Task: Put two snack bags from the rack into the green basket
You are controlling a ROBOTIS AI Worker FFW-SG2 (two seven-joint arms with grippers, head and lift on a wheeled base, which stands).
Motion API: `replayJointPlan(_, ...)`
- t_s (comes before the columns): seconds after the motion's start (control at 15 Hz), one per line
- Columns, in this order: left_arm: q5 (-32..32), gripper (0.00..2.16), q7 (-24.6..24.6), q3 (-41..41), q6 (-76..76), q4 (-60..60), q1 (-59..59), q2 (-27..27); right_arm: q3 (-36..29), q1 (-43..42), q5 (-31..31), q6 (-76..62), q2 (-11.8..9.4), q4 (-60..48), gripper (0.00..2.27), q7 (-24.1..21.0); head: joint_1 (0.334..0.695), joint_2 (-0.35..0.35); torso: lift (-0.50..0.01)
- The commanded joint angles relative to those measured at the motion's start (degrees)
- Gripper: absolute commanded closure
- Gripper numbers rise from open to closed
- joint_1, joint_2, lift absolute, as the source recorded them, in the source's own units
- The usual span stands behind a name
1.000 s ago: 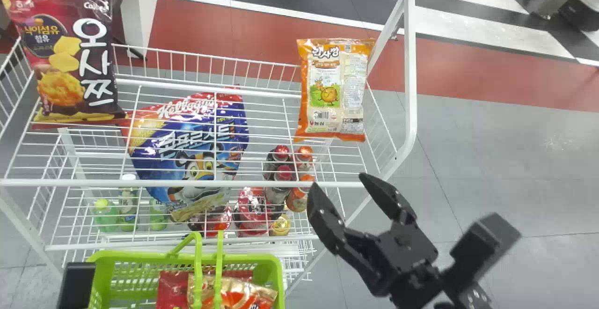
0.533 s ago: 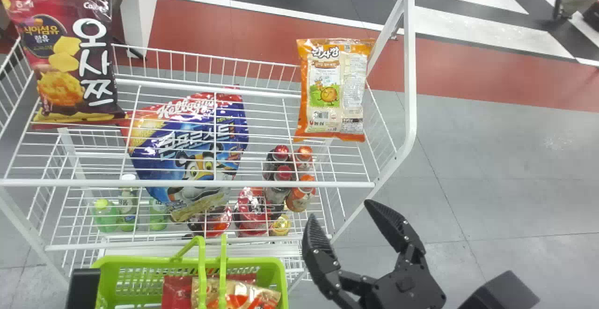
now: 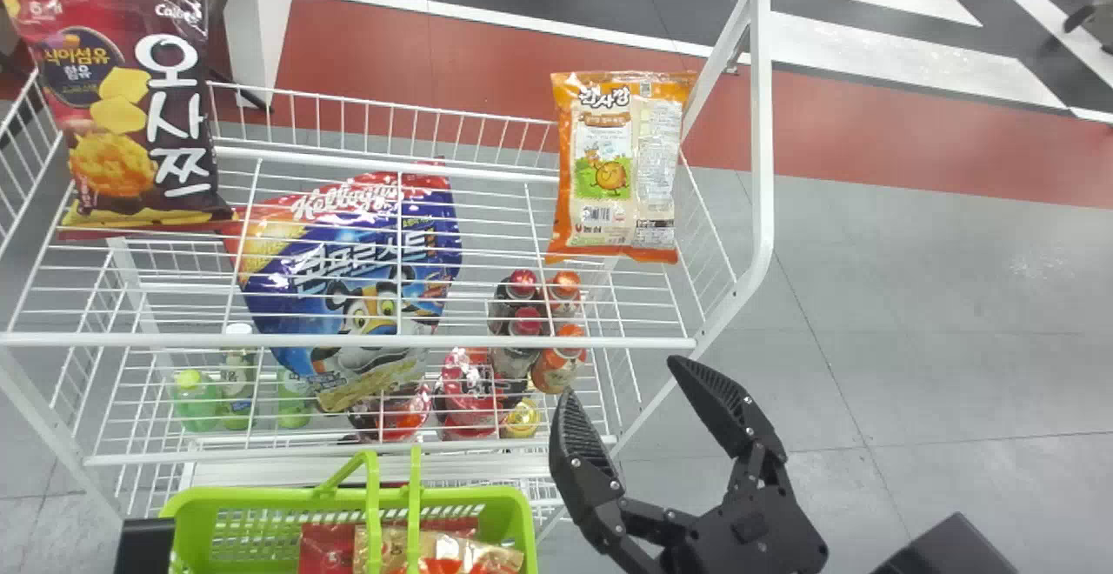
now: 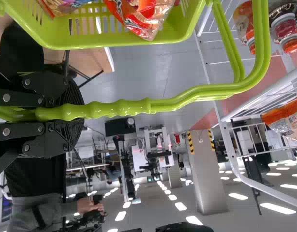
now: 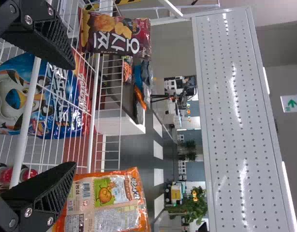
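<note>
Clasps the green basket (image 3: 278, 496) by its handle (image 4: 119, 107) with the left tool (image 3: 146, 546); holds the right tool (image 3: 620, 376) wide, near the rack (image 3: 348, 341).

Right gripper (image 3: 620, 378), 5 o'clock in the head view: matte black; two tapered fingers, ribbed inner pads (image 5: 56, 193); bare silver screw heads; black hinged links; box-shaped black housing (image 3: 948, 548) at 4 o'clock; left arm (image 3: 144, 548), 8 o'clock: black rectangular section; left fingers (image 4: 73, 133): black, ribbed, silver-screwed.

Red- and orange-capped bottles (image 3: 527, 321) stood beyond the right jaws, green bottles (image 3: 196, 409) farther left, a leafy plant (image 5: 193, 208) way out ahead.
</note>
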Motion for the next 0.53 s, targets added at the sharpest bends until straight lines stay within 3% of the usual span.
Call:
replayJointPlan(0.0, 0.0, 2.11, -0.1, 0.0, 0.0, 0.0, 0.2, 0.0, 0.0, 0.0, 0.0, 0.0, -0.1, 0.1, 0.11, -0.1, 0.695, -0.35, -0.007)
replayJointPlan(0.47, 0.0, 2.11, -0.3, 0.3, 0.0, -0.1, 0.2, 0.1, -0.1, 0.4, 0.0, -0.9, -0.5, 0.1, 0.11, -0.1, 0.695, -0.35, -0.007)
